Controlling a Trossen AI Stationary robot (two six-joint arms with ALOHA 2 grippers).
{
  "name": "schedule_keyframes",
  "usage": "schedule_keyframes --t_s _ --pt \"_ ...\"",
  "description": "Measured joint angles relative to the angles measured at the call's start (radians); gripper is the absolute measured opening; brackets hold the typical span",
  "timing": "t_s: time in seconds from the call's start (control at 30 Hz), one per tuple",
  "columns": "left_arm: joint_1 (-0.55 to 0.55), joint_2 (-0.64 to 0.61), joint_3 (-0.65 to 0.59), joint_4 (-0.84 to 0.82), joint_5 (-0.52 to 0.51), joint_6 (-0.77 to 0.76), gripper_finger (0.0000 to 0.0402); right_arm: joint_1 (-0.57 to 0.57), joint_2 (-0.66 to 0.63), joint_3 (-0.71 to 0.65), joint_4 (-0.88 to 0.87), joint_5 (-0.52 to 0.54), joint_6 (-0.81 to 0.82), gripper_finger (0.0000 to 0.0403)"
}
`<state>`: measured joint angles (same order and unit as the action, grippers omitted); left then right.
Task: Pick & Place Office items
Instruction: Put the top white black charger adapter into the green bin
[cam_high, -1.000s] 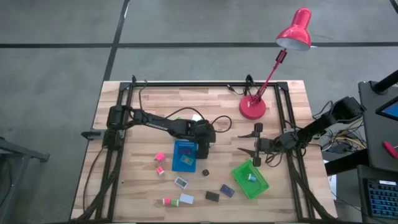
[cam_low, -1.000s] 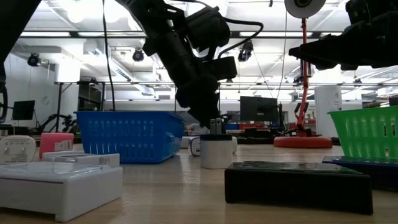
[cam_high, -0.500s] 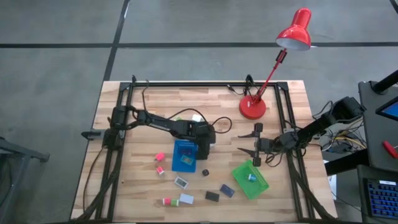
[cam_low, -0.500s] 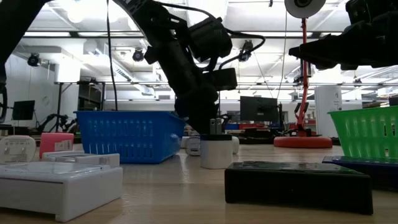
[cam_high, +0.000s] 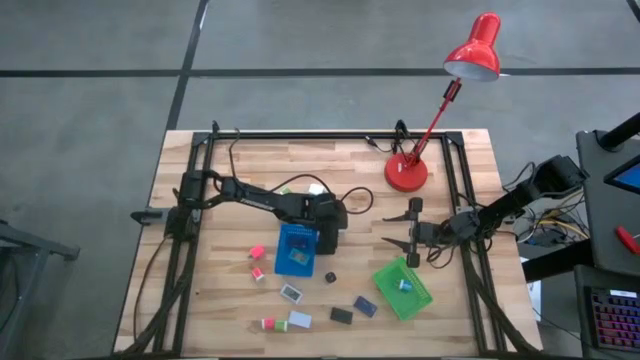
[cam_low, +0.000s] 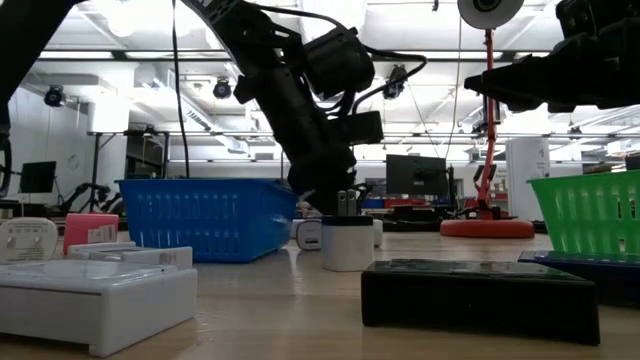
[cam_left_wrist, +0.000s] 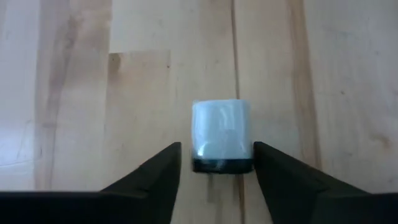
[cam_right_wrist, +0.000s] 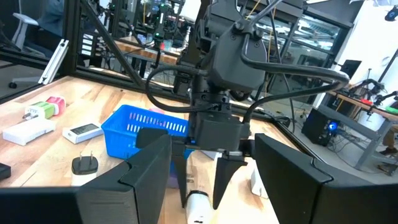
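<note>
A small white cylinder with a dark top (cam_left_wrist: 221, 140) stands upright on the wood just right of the blue tray (cam_high: 296, 250). It is hidden in the low view (cam_low: 347, 245). My left gripper (cam_left_wrist: 216, 155) points steeply down over it, open, with one finger on each side of its top. In the high view the gripper (cam_high: 325, 247) hides the cylinder. My right gripper (cam_high: 386, 229) hangs open and level above the table, between the blue tray and the green tray (cam_high: 402, 288), with nothing in it. Other office items lie near the front edge. My left gripper comes at the cylinder from above with its fingers astride the dark top (cam_left_wrist: 221, 165). A gap shows beside one finger (cam_left_wrist: 168, 165). The other finger (cam_left_wrist: 267, 165) is so close that I cannot tell whether it touches.
A red desk lamp (cam_high: 407, 172) stands at the back right. A black plug (cam_high: 329, 273) lies just in front of the left gripper. A pink block (cam_high: 257, 251), a white box (cam_high: 299, 320), a black box (cam_high: 341, 315) and a navy box (cam_high: 365, 307) lie toward the front.
My left arm has sunk a little over the cylinder, bringing its fingers down around the dark top. The cylinder has stayed where it was.
</note>
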<state>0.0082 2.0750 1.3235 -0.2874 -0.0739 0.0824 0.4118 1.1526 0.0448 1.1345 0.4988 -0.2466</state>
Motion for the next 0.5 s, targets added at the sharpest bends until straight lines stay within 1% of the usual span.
schedule_keyframes --t_s 0.13,0.5 --pt "0.000 0.000 0.000 0.004 -0.003 0.008 0.0122 0.000 0.000 0.000 0.000 0.000 0.000 0.0224" --pt "0.000 0.000 -0.001 0.012 -0.017 0.052 0.0120 0.000 0.000 0.000 -0.004 0.000 0.004 0.0224"
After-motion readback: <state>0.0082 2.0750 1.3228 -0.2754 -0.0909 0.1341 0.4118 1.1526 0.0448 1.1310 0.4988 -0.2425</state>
